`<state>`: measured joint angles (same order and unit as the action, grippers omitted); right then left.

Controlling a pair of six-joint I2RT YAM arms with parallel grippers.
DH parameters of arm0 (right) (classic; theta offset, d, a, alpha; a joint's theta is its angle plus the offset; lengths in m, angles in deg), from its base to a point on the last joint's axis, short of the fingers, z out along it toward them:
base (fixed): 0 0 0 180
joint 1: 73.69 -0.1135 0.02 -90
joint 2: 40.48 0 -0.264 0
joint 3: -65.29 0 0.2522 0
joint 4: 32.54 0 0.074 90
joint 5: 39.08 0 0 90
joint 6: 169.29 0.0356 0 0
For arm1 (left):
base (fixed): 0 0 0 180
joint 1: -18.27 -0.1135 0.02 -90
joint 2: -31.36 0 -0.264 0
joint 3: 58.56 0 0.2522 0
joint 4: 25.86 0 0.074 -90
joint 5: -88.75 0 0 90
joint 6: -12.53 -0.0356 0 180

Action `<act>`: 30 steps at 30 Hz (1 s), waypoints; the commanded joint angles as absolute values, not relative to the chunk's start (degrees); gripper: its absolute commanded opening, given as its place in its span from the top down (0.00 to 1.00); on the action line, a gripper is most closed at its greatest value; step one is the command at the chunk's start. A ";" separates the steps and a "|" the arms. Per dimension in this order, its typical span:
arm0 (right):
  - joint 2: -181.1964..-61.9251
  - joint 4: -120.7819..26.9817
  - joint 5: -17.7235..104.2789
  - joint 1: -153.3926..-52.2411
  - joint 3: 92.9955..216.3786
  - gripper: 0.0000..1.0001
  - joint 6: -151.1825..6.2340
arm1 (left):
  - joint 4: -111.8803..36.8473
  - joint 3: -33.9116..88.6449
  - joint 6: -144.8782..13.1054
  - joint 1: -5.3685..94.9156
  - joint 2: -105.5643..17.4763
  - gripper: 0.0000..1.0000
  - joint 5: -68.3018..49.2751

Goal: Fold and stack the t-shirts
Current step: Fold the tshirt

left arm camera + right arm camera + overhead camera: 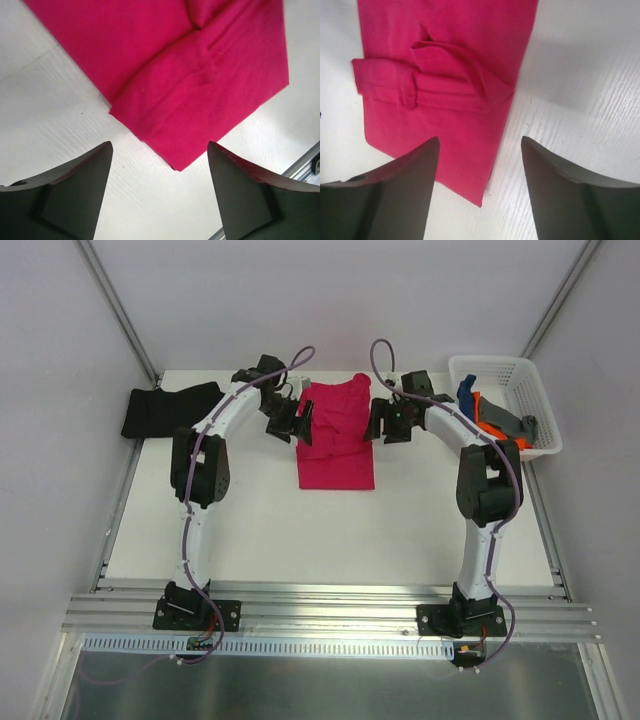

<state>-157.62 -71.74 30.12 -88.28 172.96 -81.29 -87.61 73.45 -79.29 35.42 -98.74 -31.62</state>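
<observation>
Looking top-down, we see the pink t-shirt (335, 445) folded narrow at 12 o'clock on the counter (300, 530). Left fingers (305, 426) sit at its 9 and right fingers (376, 420) at its 3, both released and grasping nothing. The black t-shirt (165, 410) is at 10, the basket (510, 368) at 2. Left wrist: spread fingers frame a pink corner. Right wrist: spread fingers over the folded sleeve and corner.
</observation>
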 commanded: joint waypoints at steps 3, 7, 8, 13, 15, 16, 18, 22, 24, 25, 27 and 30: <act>-156.60 -70.56 31.49 -88.02 176.17 0.25 -83.51 | -88.58 74.82 -78.70 35.06 -98.11 0.20 -27.63; -150.72 -70.91 29.31 -87.75 172.23 0.25 -82.28 | -87.96 74.47 -78.34 35.32 -94.15 0.20 -26.13; -149.74 -70.74 28.69 -87.75 171.09 0.26 -80.89 | -87.96 74.20 -78.26 35.59 -93.36 0.22 -26.21; -147.00 -67.32 23.43 -88.98 165.28 0.35 -74.55 | -88.05 72.10 -77.56 37.52 -89.84 0.28 -29.37; -147.79 -66.61 22.27 -89.94 164.84 0.36 -72.09 | -87.96 71.30 -77.64 38.05 -89.58 0.32 -32.95; -148.49 -66.26 21.22 -90.99 164.92 0.35 -71.65 | -88.05 70.95 -77.64 38.31 -89.75 0.32 -33.50; -150.69 -65.99 20.95 -92.05 165.36 0.35 -70.94 | -88.05 70.07 -76.08 39.01 -90.71 0.33 -36.21; -154.55 -65.73 21.12 -94.16 167.47 0.34 -71.03 | -87.96 68.67 -75.09 39.54 -93.17 0.37 -40.09; -156.83 -65.82 21.47 -94.43 168.70 0.34 -70.94 | -88.05 67.79 -75.09 39.89 -93.79 0.37 -41.06; -157.63 -65.82 21.65 -94.69 169.14 0.34 -71.29 | -87.96 67.52 -74.83 39.98 -93.97 0.38 -41.07; -159.56 -65.99 21.83 -94.87 170.54 0.34 -71.29 | -87.96 67.17 -74.57 40.42 -94.76 0.38 -41.59; -161.85 -66.17 22.18 -94.96 172.30 0.34 -71.38 | -87.87 67.35 -74.04 40.51 -95.64 0.39 -42.12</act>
<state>-161.14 -66.80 22.62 -95.14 168.20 -71.98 -87.52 67.49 -75.20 40.10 -95.38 -39.21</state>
